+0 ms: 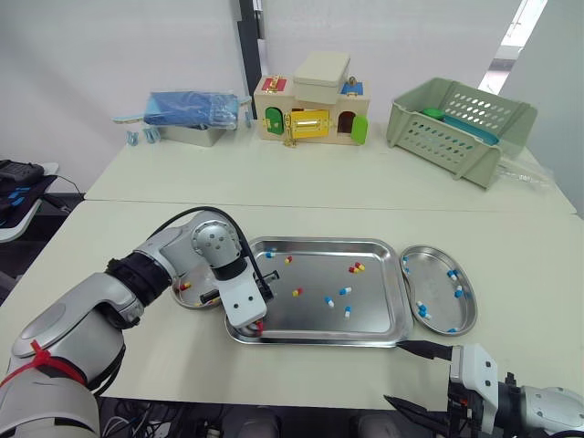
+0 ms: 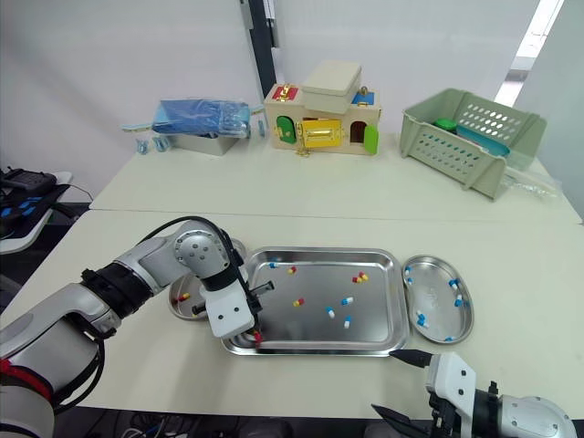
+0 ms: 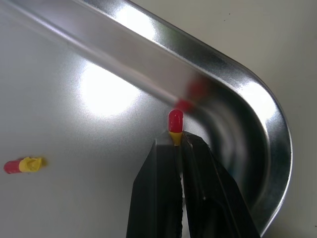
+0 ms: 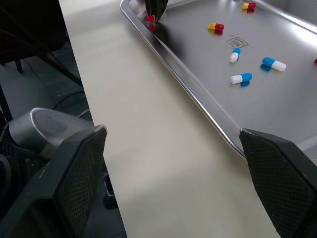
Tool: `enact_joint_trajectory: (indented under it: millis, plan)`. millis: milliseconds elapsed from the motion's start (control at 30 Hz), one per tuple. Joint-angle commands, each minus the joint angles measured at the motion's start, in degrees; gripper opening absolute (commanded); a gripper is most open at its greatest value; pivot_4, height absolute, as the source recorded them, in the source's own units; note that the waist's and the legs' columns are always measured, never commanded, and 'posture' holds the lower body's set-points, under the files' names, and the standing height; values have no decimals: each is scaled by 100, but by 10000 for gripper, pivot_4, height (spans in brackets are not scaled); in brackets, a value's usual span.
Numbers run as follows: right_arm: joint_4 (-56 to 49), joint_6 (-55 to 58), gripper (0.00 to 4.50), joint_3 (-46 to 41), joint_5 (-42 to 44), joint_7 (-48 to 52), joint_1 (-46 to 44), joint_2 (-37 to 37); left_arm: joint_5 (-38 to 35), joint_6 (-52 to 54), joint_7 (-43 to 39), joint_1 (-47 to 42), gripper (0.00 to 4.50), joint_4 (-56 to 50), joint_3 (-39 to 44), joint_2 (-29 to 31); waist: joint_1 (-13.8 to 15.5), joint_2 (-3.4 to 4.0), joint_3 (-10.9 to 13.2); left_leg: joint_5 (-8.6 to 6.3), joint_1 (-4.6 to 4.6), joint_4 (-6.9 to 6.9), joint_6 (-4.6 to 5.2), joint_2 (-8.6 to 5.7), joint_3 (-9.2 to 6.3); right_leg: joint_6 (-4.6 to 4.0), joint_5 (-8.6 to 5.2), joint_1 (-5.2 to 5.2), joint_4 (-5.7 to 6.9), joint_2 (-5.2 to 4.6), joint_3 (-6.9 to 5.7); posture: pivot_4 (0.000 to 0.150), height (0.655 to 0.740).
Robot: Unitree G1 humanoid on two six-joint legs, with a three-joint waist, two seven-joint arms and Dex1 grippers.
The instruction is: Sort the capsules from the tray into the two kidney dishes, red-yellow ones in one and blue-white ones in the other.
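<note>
Left gripper (image 3: 176,143): black fingers together, clamped on the yellow end of one red-yellow capsule (image 3: 175,121), with the red end jutting free past the tips. It sits in the near-left corner of the tray (image 1: 319,242), tips low over the floor beside the curved rim. The capsule's long axis runs in line with the fingers, pointing at the corner wall.

Right gripper (image 4: 172,131): jaws wide apart, holding nothing, over bare worktop (image 1: 511,274) off the tray's near-right corner.

Key relation: the left dish (image 2: 187,308) lies just left of the held capsule, close against the tray's left rim and partly behind the left arm. It already carries red-yellow pieces. The left arm is far the nearer. Judged next move: lift over the rim, then a short carry leftward.

Right dish (image 1: 436,285): just right of the tray, holding several blue-white pieces.

Loose in tray: red-yellow capsules (image 1: 356,267) toward the far side and middle; blue-white capsules (image 1: 330,300) right of middle.

Materials:
- Tray and dishes: polished steel, mirror-bright, smooth, with raised rims. The tray is rectangular with rounded corners; the dishes are kidney-shaped.
- Capsules: small, glossy, round-ended cylinders, likely to roll or slip.
- Worktop: matte pale cream.
</note>
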Motion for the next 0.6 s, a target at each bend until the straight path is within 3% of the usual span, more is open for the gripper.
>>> enact_joint_trajectory:
  millis: [33, 333, 500, 600]
  plan:
    - [-218, -26, 45000, -26, 92, 10, 17, -42, -430, 479, -30, -40, 328, -445, 268, 203, -2, -4, 2, 0, -1, 0, 0, 0, -1, 0, 0, -1, 0, 0, -1, 1500, 7400]
    - [-83, -201, 45000, 33, 163, 204, -73, -41, -1617, 2993, -30, 802, 328, -2196, 1821, 1701, -107, -3, 3, 0, 2, -2, 0, 2, -4, -1, 0, -1, 5, 2, -1, 1500, 7400]
    - [48, -298, 45000, 37, 140, 258, -103, -42, -1486, 4149, 204, 1508, 328, -2490, 2742, 2353, -89, -2, 5, 0, 2, -3, 1, 4, -3, -1, -1, -2, 5, 4, -2, 1500, 7400]
    - [77, -333, 45000, 71, 126, 208, -104, -4, -1300, 4689, 555, 1783, 328, -2343, 3155, 2416, -88, -2, 6, 0, 3, -3, 1, 4, -3, -1, -1, -2, 5, 4, -2, 1500, 7400]
